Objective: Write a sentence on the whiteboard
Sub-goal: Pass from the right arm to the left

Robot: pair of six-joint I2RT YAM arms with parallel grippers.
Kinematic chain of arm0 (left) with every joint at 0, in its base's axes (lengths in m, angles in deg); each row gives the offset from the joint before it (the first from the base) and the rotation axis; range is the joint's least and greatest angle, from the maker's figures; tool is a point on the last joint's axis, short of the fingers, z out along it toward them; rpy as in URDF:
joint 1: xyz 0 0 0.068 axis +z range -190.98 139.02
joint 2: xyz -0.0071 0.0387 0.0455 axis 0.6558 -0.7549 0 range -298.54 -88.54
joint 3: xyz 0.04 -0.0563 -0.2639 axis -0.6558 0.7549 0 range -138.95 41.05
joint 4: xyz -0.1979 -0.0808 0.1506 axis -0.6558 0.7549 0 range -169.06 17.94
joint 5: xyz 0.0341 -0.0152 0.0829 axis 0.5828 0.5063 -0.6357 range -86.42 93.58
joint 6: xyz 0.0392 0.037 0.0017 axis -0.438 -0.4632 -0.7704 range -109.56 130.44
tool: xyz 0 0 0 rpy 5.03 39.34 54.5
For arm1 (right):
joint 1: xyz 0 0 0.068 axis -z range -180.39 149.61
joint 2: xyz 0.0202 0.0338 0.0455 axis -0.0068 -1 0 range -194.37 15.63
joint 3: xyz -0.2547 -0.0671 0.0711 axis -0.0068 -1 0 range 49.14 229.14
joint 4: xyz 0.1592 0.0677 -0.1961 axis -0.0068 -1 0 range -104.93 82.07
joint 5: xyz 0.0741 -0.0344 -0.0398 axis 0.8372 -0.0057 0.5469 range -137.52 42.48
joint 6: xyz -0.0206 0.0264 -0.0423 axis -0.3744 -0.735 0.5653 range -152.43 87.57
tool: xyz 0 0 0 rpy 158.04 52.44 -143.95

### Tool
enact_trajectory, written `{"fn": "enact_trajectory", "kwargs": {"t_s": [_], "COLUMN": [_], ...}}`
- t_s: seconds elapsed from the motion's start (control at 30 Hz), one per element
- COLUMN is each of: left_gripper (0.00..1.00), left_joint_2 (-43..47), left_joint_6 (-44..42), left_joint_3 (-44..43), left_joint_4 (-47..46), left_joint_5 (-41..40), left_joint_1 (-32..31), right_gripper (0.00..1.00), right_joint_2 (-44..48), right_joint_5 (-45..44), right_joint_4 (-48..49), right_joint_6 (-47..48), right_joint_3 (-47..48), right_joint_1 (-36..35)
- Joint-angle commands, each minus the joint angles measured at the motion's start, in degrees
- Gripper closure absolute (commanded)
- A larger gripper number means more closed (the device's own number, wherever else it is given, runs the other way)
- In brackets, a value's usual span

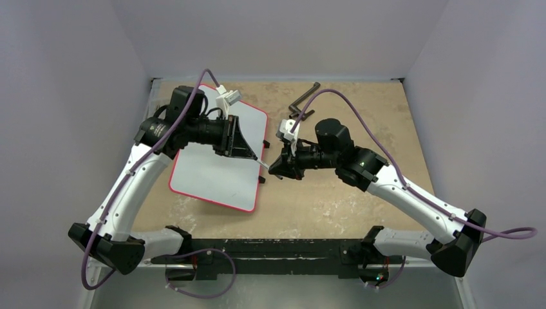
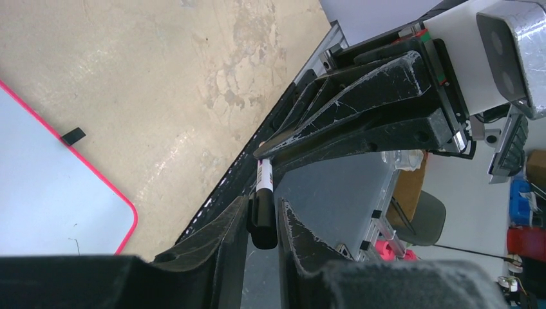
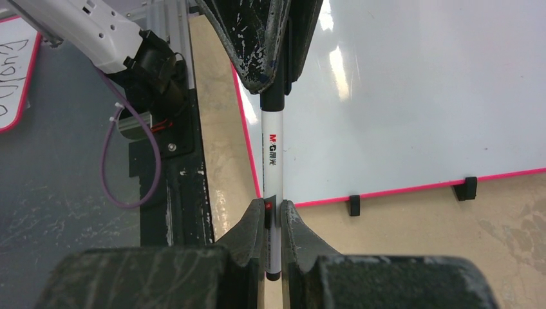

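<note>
My R gripper [image 3: 273,215] is clamped on the marker [image 3: 272,151] barrel. L gripper [image 2: 263,212] is closing on its black cap. Whiteboard [image 3: 418,96] lies below, ahead of R tips.

1. Whiteboard [image 1: 219,168]: white face, thin red rim, small black edge clips.
2. Marker [image 3: 272,154]: white barrel, black cap (red-and-black brand lettering).
3. Tabletop [image 1: 360,193]: tan, mottled with paler patches.
4. Left arm [image 1: 129,187], right arm [image 1: 412,193]: white links, black joints.
5. Cable [image 3: 159,164]: purple.
</note>
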Motion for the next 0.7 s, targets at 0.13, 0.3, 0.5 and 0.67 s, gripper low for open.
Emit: {"fn": "enact_trajectory", "kwargs": {"t_s": [0.13,0.3,0.5,0.67], "left_gripper": [0.79,0.83,1.0,1.0], "left_joint_2": [-0.41,-0.64,0.1,2.86], "left_joint_6": [1.16,0.72,1.2,4.72], "left_joint_3": [0.8,1.54,2.23,2.13], "left_joint_4": [-2.04,-1.97,-2.95,-8.11], "left_joint_5": [2.45,2.57,2.13,0.55], "left_joint_1": [0.28,0.28,0.25,0.3], "right_gripper": [1.0,1.0,1.0,0.29], "right_joint_2": [0.01,0.02,0.63,3.77], "right_joint_5": [-1.41,-2.01,-4.44,-10.71], "right_joint_4": [2.7,2.81,3.77,10.91], "right_joint_6": [1.33,1.62,1.01,-6.76], "right_joint_3": [2.77,2.49,1.64,-2.15], "right_joint_1": [-0.44,-0.45,-0.48,-0.39]}}
